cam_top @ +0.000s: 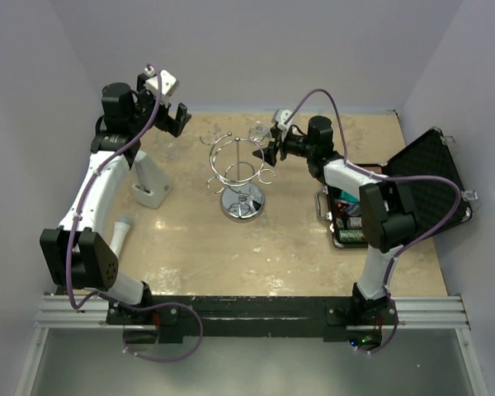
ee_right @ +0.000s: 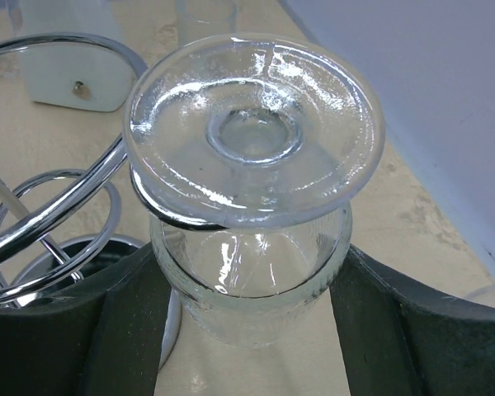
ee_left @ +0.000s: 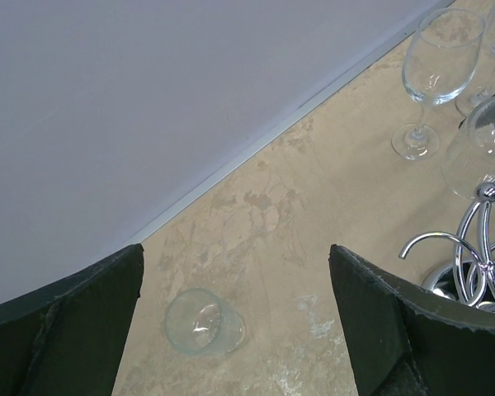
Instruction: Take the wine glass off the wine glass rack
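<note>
Chrome rack (cam_top: 242, 204), mid-frame, carries the upside-down wine glass (ee_right: 252, 140), stem vertical, pinched in the right claw (ee_right: 252, 330). Farther off, the left claw (ee_left: 235, 276) hangs spread.

Both arms, left arm (cam_top: 91, 198) and right arm (cam_top: 371, 206), had white links and black joint housings above the rail (cam_top: 66, 309). A lilac cable (cam_top: 447, 213) ran from the rail along each. The fingers (ee_left: 66, 322) were matt black and blocky
</note>
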`<state>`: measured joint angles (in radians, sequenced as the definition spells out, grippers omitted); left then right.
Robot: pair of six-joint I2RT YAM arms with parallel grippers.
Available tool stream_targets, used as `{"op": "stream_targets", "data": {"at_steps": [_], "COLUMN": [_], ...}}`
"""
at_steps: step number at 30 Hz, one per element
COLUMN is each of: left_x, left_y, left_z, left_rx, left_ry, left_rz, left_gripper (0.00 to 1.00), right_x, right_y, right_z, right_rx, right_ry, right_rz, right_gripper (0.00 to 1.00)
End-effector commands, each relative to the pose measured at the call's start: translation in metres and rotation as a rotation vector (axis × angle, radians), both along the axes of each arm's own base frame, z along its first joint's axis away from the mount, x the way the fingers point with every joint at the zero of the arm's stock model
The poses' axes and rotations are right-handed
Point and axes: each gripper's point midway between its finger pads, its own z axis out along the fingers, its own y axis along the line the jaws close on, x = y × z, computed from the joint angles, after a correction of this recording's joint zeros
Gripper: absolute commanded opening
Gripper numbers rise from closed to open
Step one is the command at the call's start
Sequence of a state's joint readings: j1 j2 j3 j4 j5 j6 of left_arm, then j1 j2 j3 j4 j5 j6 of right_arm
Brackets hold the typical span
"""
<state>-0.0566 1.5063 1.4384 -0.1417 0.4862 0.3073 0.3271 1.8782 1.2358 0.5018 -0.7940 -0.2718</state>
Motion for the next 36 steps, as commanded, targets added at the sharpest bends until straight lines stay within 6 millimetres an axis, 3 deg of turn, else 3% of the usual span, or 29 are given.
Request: {"op": "stream_targets", "data": {"at_steps": [1, 27, 36], "left_x": [0.002, 0.008, 0.007], "left_y": [-0.008, -0.011, -0.013], "left_z": [0.028, 0.032, 0.054], "left_rx": [-0.004, 0.019, 0.094], "left_ry": [-0.085, -0.103, -0.189], "left_rz": [-0.033, -0.04, -0.061], "left_gripper": [0.98, 0.98, 0.98], "right_x": [0.013, 0.041, 0.036], "right_y": [-0.004, -0.01, -0.026], "right_z": [0.059, 0.065, 0.068], "right_rx": [0.037, 0.097, 0.083], "right_ry": [-0.175, -0.125, -0.121], "right_rz": [-0.049, -0.178, -0.236], "right_gripper": [0.0, 0.0, 0.0]}}
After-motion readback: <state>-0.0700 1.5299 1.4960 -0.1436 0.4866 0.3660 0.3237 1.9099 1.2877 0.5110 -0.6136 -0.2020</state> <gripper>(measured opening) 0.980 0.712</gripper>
